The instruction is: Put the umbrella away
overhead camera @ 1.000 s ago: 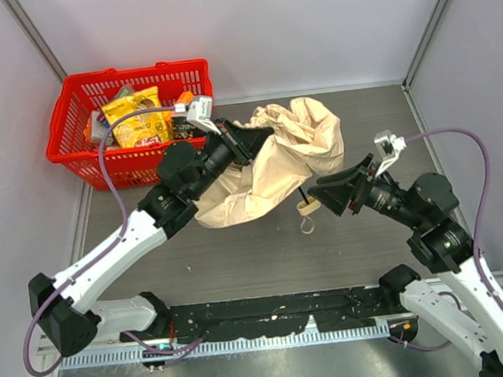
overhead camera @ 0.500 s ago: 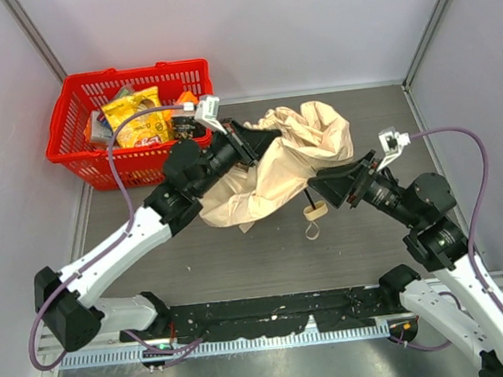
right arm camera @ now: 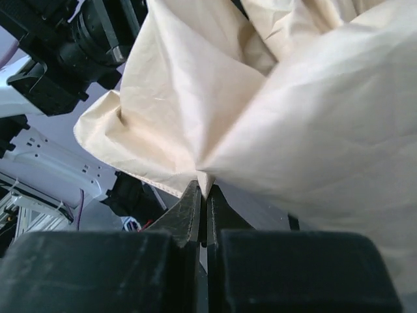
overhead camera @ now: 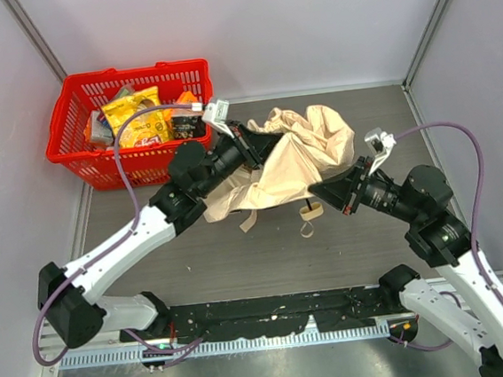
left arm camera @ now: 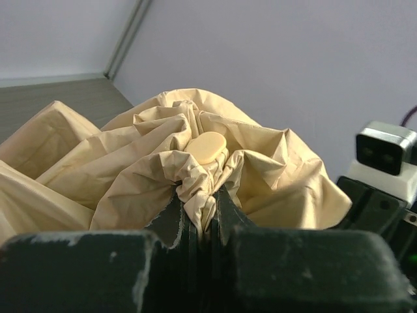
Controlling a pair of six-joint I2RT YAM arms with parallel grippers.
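Note:
The umbrella (overhead camera: 301, 152) is a crumpled beige canopy spread loose over the middle of the table, with its pale knob handle (overhead camera: 309, 210) and cord loop hanging at the lower edge. My left gripper (overhead camera: 261, 145) is shut on a bunch of fabric at the canopy's top, just below the round beige cap (left arm camera: 207, 147). My right gripper (overhead camera: 316, 188) is shut on a pinch of the canopy's lower edge; the fabric (right arm camera: 273, 117) fills most of the right wrist view. In the left wrist view the left gripper (left arm camera: 200, 208) squeezes a fold of cloth.
A red basket (overhead camera: 79, 156) with snack packets stands at the back left, close behind the left arm. Grey walls close the table at back and sides. The right arm's camera housing (left arm camera: 384, 151) shows past the canopy in the left wrist view.
My right gripper stayed at the canopy's lower edge and closed on the fabric. The left gripper carried the canopy top slightly right and to the front, and the cloth has shifted with it.

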